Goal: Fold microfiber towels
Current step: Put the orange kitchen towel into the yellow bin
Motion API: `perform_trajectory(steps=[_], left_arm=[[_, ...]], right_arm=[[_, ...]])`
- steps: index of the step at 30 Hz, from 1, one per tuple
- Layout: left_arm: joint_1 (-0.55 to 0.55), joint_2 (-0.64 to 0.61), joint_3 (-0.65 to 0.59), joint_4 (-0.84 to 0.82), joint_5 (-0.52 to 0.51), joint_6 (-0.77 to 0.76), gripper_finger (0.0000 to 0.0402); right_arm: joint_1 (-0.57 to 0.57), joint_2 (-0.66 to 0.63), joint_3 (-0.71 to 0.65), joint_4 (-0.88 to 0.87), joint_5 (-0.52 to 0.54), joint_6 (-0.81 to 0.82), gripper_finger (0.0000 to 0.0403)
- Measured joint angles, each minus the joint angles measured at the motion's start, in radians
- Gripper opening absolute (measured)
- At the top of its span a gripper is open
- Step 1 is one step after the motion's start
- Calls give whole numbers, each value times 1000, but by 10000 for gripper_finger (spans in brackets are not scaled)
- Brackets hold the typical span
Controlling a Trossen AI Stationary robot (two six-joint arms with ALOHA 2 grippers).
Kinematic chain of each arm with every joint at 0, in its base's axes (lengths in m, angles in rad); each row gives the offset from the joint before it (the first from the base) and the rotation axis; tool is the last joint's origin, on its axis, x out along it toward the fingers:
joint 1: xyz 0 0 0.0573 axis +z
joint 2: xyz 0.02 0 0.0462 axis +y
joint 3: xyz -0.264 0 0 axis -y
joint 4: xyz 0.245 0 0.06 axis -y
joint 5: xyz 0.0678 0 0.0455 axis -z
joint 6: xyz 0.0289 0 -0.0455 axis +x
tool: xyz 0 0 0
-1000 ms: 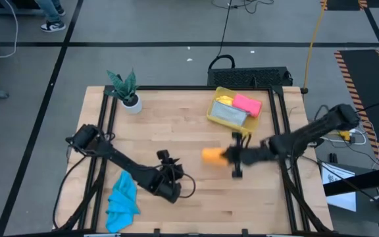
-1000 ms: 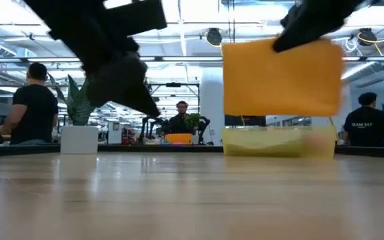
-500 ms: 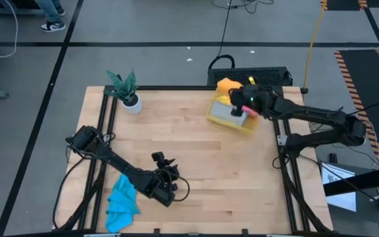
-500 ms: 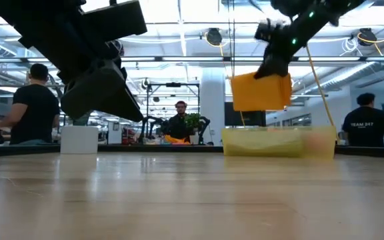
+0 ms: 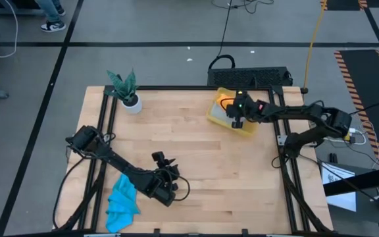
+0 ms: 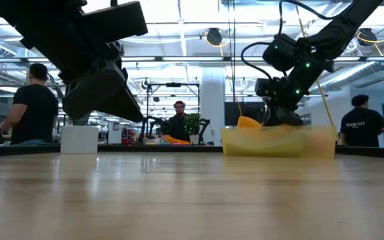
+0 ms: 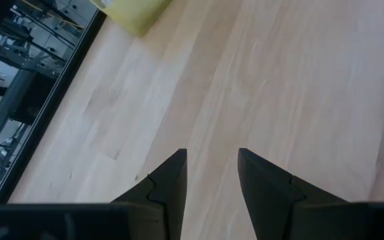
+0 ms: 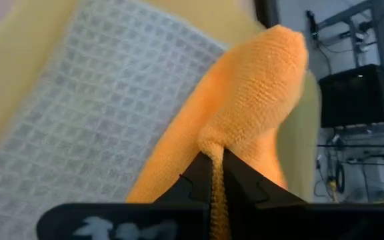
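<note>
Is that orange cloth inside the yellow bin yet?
Partly in. The orange towel lies over the grey towel inside the yellow bin, though the right gripper is shut on one edge of it.

Two dark, near-black arms built of slim tube links joined by bulkier rounded joints. Left end effector (image 7: 210,175): two matte black fingers, wedge-shaped, tapering to pointed tips, with stepped notches along the outer edges. Right end effector (image 8: 213,167): same black fingers, set on a black crossbar with pale scuffed markings. Small green lights glowing near the right wrist, black cables looping loosely alongside that arm.
</note>
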State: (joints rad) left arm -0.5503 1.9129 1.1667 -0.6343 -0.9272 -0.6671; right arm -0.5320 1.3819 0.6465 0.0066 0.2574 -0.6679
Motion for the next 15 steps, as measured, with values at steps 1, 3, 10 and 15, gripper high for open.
perform_trajectory(steps=[1,3,10,15], left_arm=[[0,0,0,1,0,0,136],[0,0,0,3,0,1,136],[0,0,0,7,0,1,136],[1,0,0,10,0,3,136]], right_arm=[[0,1,-2,-5,-6,1,6],[1,-9,-3,2,-22,-2,6],[2,-143,-2,136,101,-93,6],[-11,-216,-1,245,293,-284,6]])
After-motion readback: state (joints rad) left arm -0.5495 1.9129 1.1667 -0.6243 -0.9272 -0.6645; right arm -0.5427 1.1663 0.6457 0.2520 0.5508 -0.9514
